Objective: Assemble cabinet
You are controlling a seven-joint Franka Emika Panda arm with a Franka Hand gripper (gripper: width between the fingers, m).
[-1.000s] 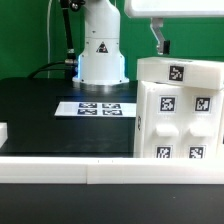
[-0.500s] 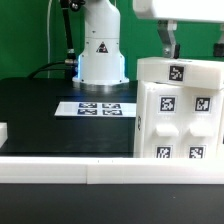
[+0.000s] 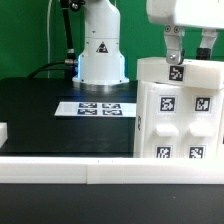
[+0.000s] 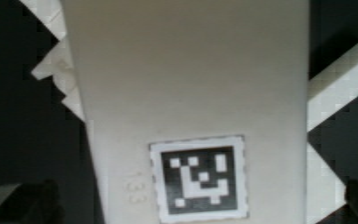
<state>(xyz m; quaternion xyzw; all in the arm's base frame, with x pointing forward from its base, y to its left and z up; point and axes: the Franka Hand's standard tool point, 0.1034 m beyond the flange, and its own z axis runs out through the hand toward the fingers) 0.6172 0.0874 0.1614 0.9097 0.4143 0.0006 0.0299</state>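
The cabinet (image 3: 180, 112) is a big white box with several black-and-white tags, standing at the exterior view's right on the black table. My gripper (image 3: 190, 48) hangs just above its top panel with its fingers (image 3: 172, 45) apart and nothing between them. The finger tips are close to the tag on the top face. In the wrist view a long white cabinet panel (image 4: 194, 90) with one tag (image 4: 197, 178) fills the picture. My own finger tips show there at the bottom corners.
The marker board (image 3: 97, 108) lies flat on the black table in front of the robot's white base (image 3: 100, 50). A white rail (image 3: 100, 172) runs along the front edge. A small white piece (image 3: 3, 131) sits at the exterior view's left edge.
My gripper has turned above the cabinet's top. The cabinet has not moved.
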